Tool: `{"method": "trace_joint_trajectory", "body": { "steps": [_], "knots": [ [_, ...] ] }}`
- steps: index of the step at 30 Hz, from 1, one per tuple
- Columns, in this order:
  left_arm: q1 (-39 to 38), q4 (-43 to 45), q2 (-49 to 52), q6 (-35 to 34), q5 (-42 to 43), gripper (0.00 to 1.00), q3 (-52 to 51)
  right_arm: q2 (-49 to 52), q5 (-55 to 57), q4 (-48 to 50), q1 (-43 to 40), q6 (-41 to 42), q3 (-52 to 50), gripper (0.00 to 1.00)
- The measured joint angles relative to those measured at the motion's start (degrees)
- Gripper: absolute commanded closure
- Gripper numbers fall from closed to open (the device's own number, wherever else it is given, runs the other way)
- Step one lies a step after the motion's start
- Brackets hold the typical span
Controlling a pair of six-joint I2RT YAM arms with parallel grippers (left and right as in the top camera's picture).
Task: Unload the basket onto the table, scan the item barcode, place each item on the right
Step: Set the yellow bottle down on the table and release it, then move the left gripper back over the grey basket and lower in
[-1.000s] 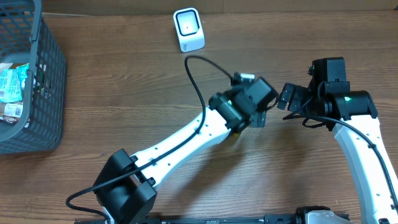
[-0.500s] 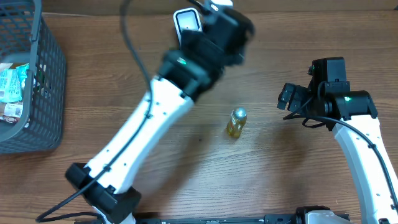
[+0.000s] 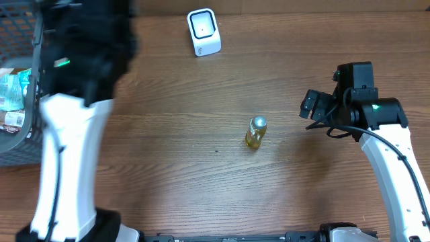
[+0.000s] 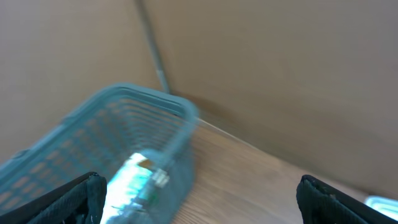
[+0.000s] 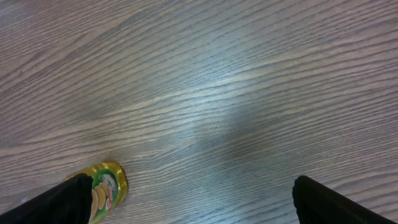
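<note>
1. At mid-table, the small yellow bottle [image 3: 255, 132] sits alone on the wooden table [image 3: 168, 168], with nothing touching it. The overhead view does not settle whether it stands fully upright.
2. Left gripper [image 4: 202, 202]: jaws spread wide, nothing between them. Its wrist view shows the two dark fingertips at the lower corners of the frame.
3. Left arm [image 3: 70, 134]: blurred in the overhead view, reaching up the left side of the table beside the basket [image 3: 47, 87] and well apart from the bottle.
4. Basket: grey-blue mesh at the far left edge. Packaged goods [image 3: 10, 91] lie inside it, and the left wrist view shows a pale packet in it, too blurred to read.
5. Right gripper [image 5: 196, 202]: jaws fully apart and empty, held above bare wood. It is to the right of the bottle and not in contact with it. The bottle's gold body shows just beside the left-hand fingertip in the right wrist view.
6. Scanner [image 3: 203, 31]: a white unit at the far edge of the table, well apart from the bottle and from both grippers.
</note>
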Motion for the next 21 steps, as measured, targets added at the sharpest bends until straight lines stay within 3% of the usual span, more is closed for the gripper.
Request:
{"method": "trace_joint_trajectory", "body": {
  "steps": [5, 21],
  "knots": [
    [11.5, -2.5, -2.0, 0.1, 8.4, 0.00, 0.7, 0.0, 0.0, 0.0, 0.0, 0.0, 0.0, 0.00],
    [35.6, -10.2, 5.2, 0.0, 30.7, 0.00, 0.7, 0.0, 0.0, 0.0, 0.0, 0.0, 0.0, 0.00]
  ]
}}
